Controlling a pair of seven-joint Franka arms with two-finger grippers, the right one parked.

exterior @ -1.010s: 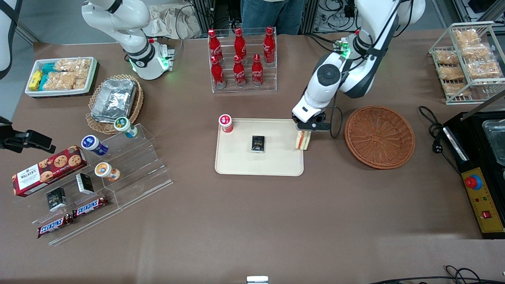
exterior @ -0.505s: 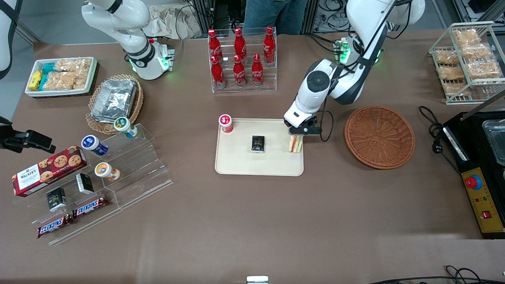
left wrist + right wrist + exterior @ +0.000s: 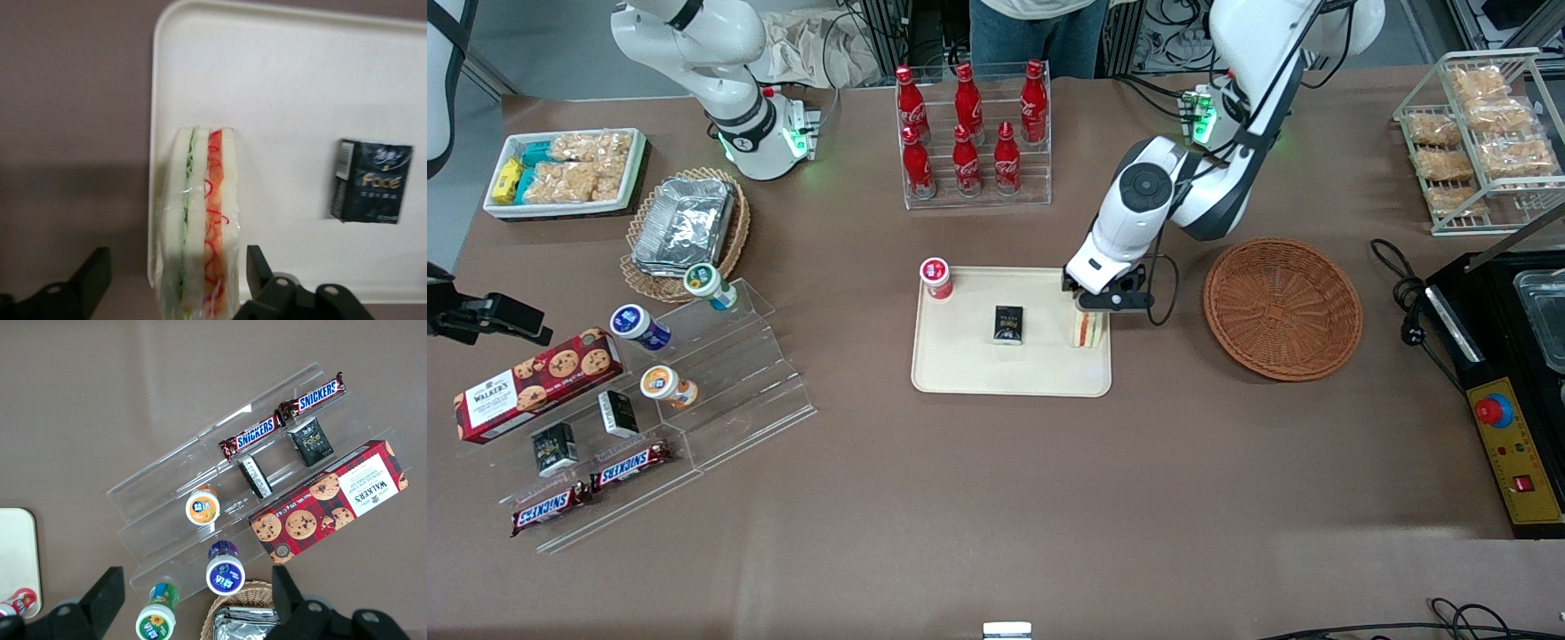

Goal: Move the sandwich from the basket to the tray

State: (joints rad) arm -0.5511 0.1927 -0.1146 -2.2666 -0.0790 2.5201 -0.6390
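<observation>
The sandwich (image 3: 1089,331) stands on edge on the cream tray (image 3: 978,369), just inside the tray's rim nearest the basket (image 3: 1282,308). Its cut side with orange, red and green layers shows in the left wrist view (image 3: 200,233), over the tray (image 3: 280,100). My left gripper (image 3: 1094,309) hangs directly above the sandwich. Its fingers (image 3: 256,265) stand open on either side of the sandwich, clearly apart from it on one side and close on the other. The reddish-brown basket is empty, toward the working arm's end.
A small black box (image 3: 1008,324) lies on the tray and shows in the left wrist view (image 3: 370,181). A red-lidded cup (image 3: 935,277) stands at the tray's corner. A rack of red bottles (image 3: 971,133) stands farther from the camera. A black cable (image 3: 1165,298) loops between tray and basket.
The gripper carried the sandwich from over the tray's rim a little farther onto the tray, toward the parked arm's end, and lowered it. The fingers now stand apart from it.
</observation>
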